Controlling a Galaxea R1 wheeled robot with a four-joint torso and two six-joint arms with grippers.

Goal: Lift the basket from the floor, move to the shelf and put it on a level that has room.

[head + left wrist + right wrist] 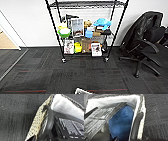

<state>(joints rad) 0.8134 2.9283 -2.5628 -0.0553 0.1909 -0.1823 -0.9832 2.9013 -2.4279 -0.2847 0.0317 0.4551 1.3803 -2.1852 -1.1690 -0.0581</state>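
Nearest, the basket (82,91) shows at the lower edge of the head view, above the dark carpeted floor (37,72). In the left wrist view its beige woven side (37,122) and pale lining sit against a dark curved handle (50,119); printed dark packaging (71,126) lies inside. The right wrist view shows a blue soft item (121,122) in the basket. The right tool is open, not closed on the basket; whether the left one is open or closed on it cannot be told. Farther off stands the shelf (86,32), its lower tiers crowded with colourful items, its upper level (85,4) bare. A black office chair (145,40) stands to its right.
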